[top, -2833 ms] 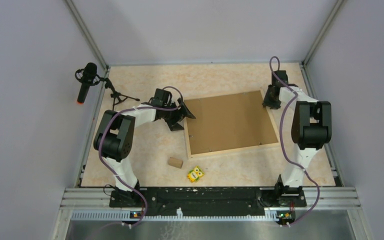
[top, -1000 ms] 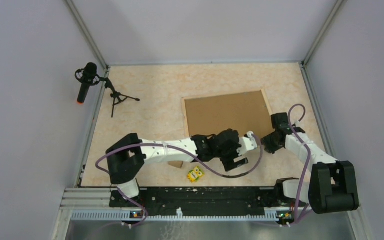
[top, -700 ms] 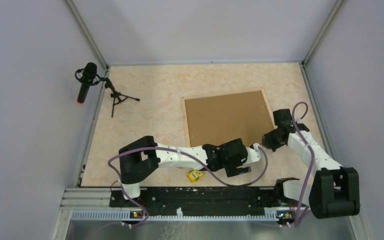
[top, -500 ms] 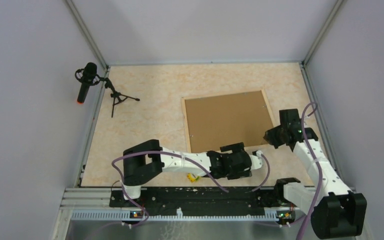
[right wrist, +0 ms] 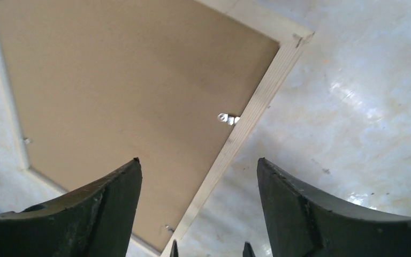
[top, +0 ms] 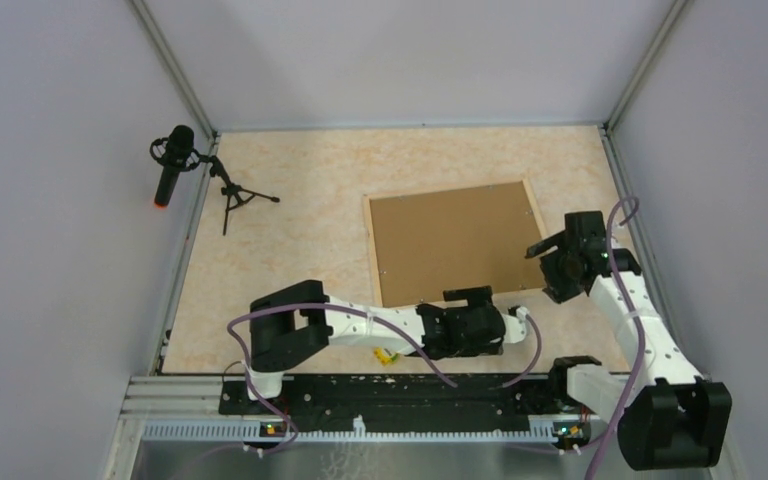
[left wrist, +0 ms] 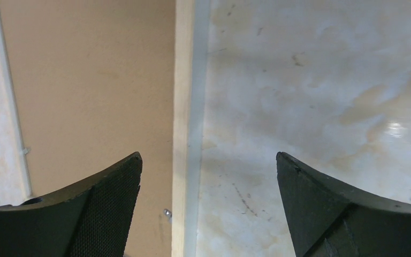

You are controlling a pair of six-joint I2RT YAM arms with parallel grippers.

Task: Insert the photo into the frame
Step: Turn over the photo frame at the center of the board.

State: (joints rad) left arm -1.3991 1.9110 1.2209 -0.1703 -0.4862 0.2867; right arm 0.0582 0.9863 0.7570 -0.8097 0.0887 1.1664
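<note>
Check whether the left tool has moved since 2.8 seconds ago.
Yes. The left tool has swung away from the microphone stand, rightward and toward the base rail, to the near edge of the frame.

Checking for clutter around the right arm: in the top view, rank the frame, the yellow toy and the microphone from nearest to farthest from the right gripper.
From the right gripper:
1. frame, right beside it, on its left.
2. yellow toy, by the table's near edge, partly hidden.
3. microphone, on its stand at the far left side.
</note>
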